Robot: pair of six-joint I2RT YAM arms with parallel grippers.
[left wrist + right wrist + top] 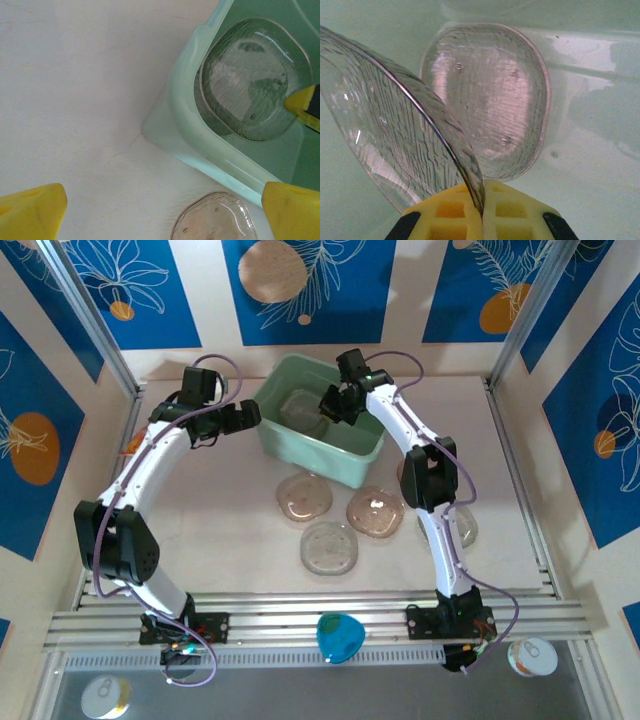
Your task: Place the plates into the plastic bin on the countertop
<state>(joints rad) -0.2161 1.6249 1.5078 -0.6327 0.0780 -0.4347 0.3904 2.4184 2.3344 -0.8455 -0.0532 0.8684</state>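
Observation:
The pale green plastic bin [355, 462] stands at the back middle of the countertop [230, 530]. My right gripper [333, 405] [482, 210] hangs inside the bin, shut on the rim of a clear plate [385, 125] held tilted on edge. Another clear plate [490, 100] [250, 80] lies flat on the bin floor. My left gripper [248, 416] [162, 205] is open and holds nothing, just outside the bin's left corner [185, 130]. Three plates lie in front of the bin: pinkish [304, 496] [215, 222], pinkish [375, 511] and clear [329, 547]. A further plate [462, 528] is partly hidden by the right arm.
An orange packet [133, 443] peeks out behind the left arm at the left edge. Metal frame posts stand at the back corners. On the front rail [300, 620] sits a teal object [338, 637], and two round cans [105, 697] [530, 656] lie below it.

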